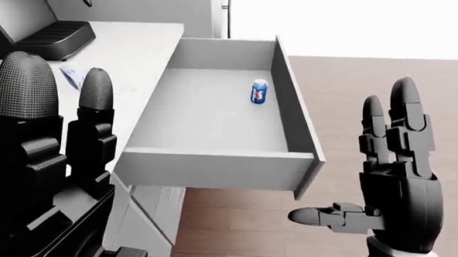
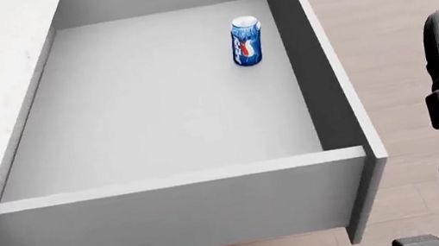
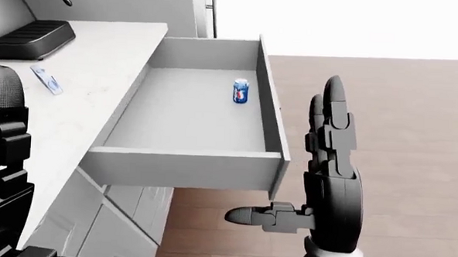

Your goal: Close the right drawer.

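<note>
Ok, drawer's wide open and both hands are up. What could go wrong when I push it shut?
1. The right hand is open beside the drawer, not touching its front panel; a push landing near that panel's corner might glance off.
2. The soda can stands upright and loose inside; a hard shove may tip or roll it.
3. The left hand is raised over the counter edge, blocking part of the left-eye view.

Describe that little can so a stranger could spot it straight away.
Find the white counter and the big grey drawer pulled out from it. Inside, near the right wall, stands a can: blue with a red-and-white logo, the only thing in there.
</note>
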{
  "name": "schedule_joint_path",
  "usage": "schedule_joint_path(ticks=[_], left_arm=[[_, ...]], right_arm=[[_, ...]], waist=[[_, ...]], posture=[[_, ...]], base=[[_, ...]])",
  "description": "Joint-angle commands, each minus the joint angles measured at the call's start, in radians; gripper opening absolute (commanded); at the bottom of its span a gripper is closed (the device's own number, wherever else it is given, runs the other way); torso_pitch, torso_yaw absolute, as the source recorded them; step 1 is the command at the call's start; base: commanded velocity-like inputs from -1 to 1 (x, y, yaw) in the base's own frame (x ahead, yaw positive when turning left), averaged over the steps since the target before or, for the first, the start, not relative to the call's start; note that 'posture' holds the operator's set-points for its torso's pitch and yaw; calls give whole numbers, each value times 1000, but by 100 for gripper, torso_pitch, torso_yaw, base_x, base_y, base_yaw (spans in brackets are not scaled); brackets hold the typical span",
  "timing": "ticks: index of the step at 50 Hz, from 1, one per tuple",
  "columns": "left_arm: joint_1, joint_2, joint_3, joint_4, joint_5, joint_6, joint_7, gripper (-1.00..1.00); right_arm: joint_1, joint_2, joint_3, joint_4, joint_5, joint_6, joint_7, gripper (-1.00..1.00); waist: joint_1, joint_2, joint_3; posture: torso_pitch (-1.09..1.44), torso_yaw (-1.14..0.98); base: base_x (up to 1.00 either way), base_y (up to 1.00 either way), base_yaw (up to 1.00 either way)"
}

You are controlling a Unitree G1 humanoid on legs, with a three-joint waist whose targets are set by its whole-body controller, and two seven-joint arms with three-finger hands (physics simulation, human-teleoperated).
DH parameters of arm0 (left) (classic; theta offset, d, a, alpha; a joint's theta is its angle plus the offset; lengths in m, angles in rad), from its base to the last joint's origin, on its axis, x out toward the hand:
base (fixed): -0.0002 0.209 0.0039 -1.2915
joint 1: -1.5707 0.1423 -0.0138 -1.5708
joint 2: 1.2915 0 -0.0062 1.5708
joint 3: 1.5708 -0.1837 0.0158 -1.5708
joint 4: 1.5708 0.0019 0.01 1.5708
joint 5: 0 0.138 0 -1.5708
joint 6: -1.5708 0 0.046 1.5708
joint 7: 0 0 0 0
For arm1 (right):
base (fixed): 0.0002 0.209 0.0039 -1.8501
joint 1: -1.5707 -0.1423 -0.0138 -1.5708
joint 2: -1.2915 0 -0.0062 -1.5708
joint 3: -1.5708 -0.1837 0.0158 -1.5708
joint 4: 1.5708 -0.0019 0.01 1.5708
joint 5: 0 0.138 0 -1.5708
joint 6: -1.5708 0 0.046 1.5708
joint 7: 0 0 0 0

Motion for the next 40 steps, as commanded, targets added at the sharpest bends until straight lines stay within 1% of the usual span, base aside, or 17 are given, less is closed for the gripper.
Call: schedule_joint_path(ticks=[1,7,8,9,15,20,23,24,25,27,29,32,35,37,38,39,40], left_arm=[[-4,7,11,-30,-3,-19,6,100],[0,-1,6,-30,3,-22,0,100],[1,-3,5,-30,4,-23,-3,100],[2,-5,6,-30,5,-23,-4,100],[4,-12,5,-30,7,-25,-10,100],[6,-11,6,-30,7,-27,-8,100],[4,-6,9,-30,4,-26,-4,100],[3,-3,10,-30,3,-25,-2,100],[2,-1,12,-30,1,-24,1,100],[2,1,11,-30,1,-25,3,100],[2,0,10,-30,2,-24,3,100],[1,-4,10,-30,2,-23,0,100],[0,-8,11,-30,2,-21,-3,100],[0,-13,8,-30,4,-20,-8,100],[1,-15,8,-30,5,-21,-10,100],[2,-17,8,-30,6,-23,-12,100],[2,-19,8,-30,6,-22,-14,100]], right_arm=[[-6,-1,5,-33,1,-39,4,100],[2,-1,4,-17,-7,-67,7,100],[3,-1,4,-16,-6,-68,8,100],[4,-1,5,-14,-10,-71,8,100],[6,0,2,-10,-12,-79,9,100],[9,1,2,-10,-15,-82,9,100],[9,1,4,-9,-16,-82,10,100],[9,1,4,-8,-18,-83,9,100],[9,1,5,-9,-18,-81,9,100],[9,0,5,-9,-20,-79,9,100],[7,1,7,-17,-20,-73,9,100],[7,1,5,-16,-20,-74,8,100],[4,0,8,-18,-23,-67,9,100],[2,0,5,-18,-19,-65,8,100],[3,0,6,-19,-19,-65,9,100],[4,0,7,-22,-19,-65,9,100],[3,0,5,-18,-19,-66,8,100]], waist=[[0,0,-8],[-3,3,-15],[-4,6,15],[-5,9,26],[-6,25,40],[-4,1,40],[-9,-40,45],[-14,-9,39],[-13,-24,39],[-13,-32,33],[-10,-27,33],[-9,-5,50],[-14,36,46],[-15,93,25],[1,50,37],[-1,66,39],[5,65,42]], posture=[[0,0],[0,0],[0,0],[0,0],[0,0],[0,0],[0,0],[0,0],[0,0],[0,0],[0,0],[0,0],[0,0],[0,0],[0,0],[0,0],[0,0]], base=[[0,0,0],[2,0,0],[8,0,0],[8,0,0],[8,0,0],[8,0,0],[8,0,0],[9,0,0],[9,0,0],[8,0,0],[10,0,0],[12,0,0],[11,0,0],[11,0,0],[11,0,0],[12,0,0],[12,0,0]])
